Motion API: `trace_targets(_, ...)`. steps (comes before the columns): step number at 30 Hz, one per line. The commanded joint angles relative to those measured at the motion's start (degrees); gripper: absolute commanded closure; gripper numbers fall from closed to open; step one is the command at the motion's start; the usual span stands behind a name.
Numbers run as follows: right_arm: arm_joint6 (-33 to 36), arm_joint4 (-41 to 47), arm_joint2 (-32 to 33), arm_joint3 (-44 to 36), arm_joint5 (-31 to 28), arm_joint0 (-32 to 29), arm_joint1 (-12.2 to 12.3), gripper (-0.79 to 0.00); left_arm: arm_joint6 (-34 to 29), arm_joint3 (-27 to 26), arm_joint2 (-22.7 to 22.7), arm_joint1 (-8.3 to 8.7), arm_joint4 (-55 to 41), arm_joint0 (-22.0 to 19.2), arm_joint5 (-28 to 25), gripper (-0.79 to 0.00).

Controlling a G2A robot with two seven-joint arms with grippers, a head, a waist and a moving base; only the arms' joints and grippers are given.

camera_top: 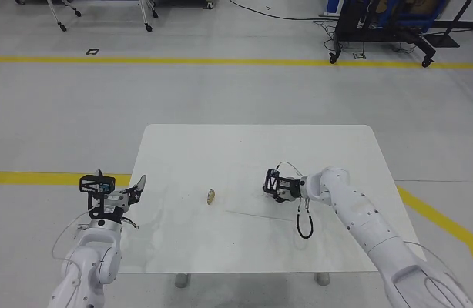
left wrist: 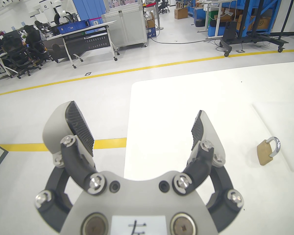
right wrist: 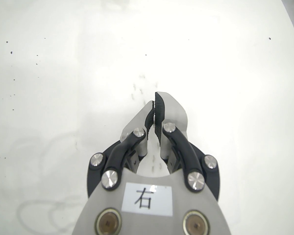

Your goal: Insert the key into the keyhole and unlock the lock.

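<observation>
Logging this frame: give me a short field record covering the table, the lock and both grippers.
table: white, rectangular
padlock: brass body, silver shackle; lying near the table's middle, between the two grippers, touched by neither
left gripper: fingers open, holding nothing, at the table's edge on the robot's left side
right gripper: fingers shut, over the table, pointing toward the padlock with a gap between them

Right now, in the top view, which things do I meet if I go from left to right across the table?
left tool, open → padlock, lying on the table top → right tool, shut
</observation>
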Motion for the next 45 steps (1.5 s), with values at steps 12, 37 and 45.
trace_targets(12,-10.80,-0.04,8.98,-10.94,5.60,-7.69,3.46,0.000,0.00,0.00,0.00,0.00,0.00,0.00,0.00,-0.785)
trace_targets(37,-38.32,16.36,12.30,-9.75,-4.06,-14.63,5.07,0.000,-5.72,-0.35,2.58,-0.03,-11.97,-2.34,-14.32,-0.785)
trace_targets(45,-36.49,36.82,-1.68,-8.21,-4.06,-9.09,6.98,0.000,-14.33,-2.23,3.53,0.36,-22.53,-3.78,-26.36,-0.785)
